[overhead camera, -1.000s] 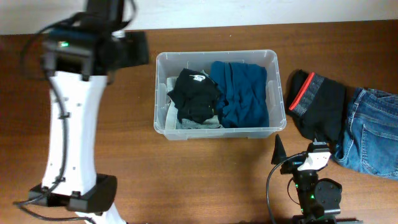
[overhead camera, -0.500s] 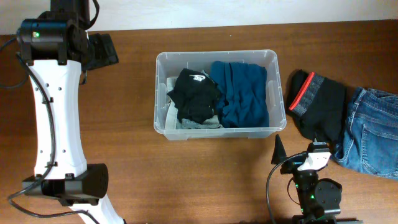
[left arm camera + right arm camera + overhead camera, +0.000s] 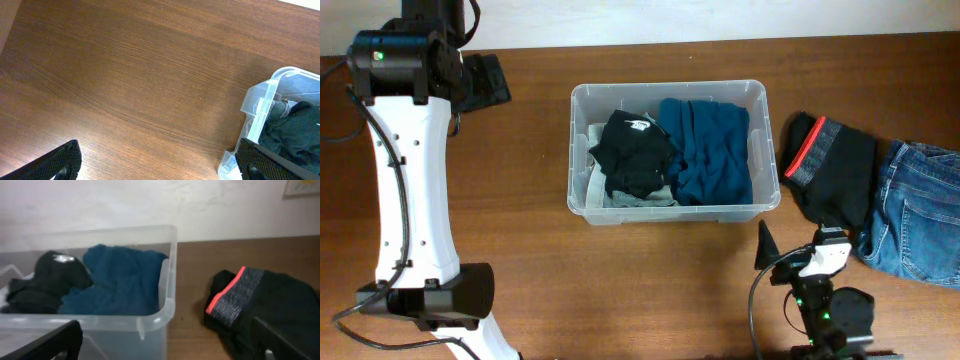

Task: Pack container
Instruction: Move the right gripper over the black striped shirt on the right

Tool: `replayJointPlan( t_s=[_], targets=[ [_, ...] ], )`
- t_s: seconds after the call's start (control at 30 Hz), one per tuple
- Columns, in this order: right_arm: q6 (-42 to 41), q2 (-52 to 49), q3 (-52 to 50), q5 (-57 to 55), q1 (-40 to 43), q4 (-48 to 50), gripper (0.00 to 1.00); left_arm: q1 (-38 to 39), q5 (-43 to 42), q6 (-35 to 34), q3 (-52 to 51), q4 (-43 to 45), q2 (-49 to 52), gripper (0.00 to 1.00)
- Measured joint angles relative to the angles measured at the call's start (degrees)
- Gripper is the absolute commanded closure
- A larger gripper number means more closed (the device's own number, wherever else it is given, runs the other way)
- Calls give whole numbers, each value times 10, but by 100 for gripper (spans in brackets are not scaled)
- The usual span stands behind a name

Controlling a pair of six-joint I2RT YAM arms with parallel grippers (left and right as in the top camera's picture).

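Note:
The clear plastic container point(image 3: 670, 88) stands mid-table and holds a black garment point(image 3: 632, 150), a folded blue one point(image 3: 712, 150) and a grey piece underneath. It also shows in the right wrist view point(image 3: 167, 311) and at the left wrist view's right edge point(image 3: 260, 102). A black garment with a red-and-grey waistband point(image 3: 830, 165) lies to its right, beside blue jeans point(image 3: 920, 210). My left gripper point(image 3: 160, 162) is open and empty over bare table left of the container. My right gripper point(image 3: 165, 340) is open and empty, low at the front, facing the container's right corner.
The waistband garment shows in the right wrist view point(image 3: 260, 305) just right of the container. The left arm's white links point(image 3: 415, 180) stretch along the table's left side. A pale wall runs behind the table's far edge.
My left arm swung left, away from the container, between one second and half a second ago, and has held still since. The right gripper has shifted only slightly.

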State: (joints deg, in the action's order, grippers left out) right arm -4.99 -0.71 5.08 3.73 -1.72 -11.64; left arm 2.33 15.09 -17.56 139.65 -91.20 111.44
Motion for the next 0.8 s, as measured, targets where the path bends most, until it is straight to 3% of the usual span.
replayJointPlan(
  t_s=[0.1, 0.33, 0.57, 0.8],
  targets=[
    [-6, -10, 75, -1, 0, -54, 2, 0, 0, 0, 0, 0, 0, 1],
    [-10, -114, 367, -22, 0, -282, 2, 0, 0, 0, 0, -1, 0, 1],
    [-1, -323, 602, -63, 0, -483, 2, 0, 2, 0, 0, -1, 0, 0],
    [11, -544, 772, -76, 0, -589, 1, 0, 2, 0, 0, -1, 0, 1]
  ],
)
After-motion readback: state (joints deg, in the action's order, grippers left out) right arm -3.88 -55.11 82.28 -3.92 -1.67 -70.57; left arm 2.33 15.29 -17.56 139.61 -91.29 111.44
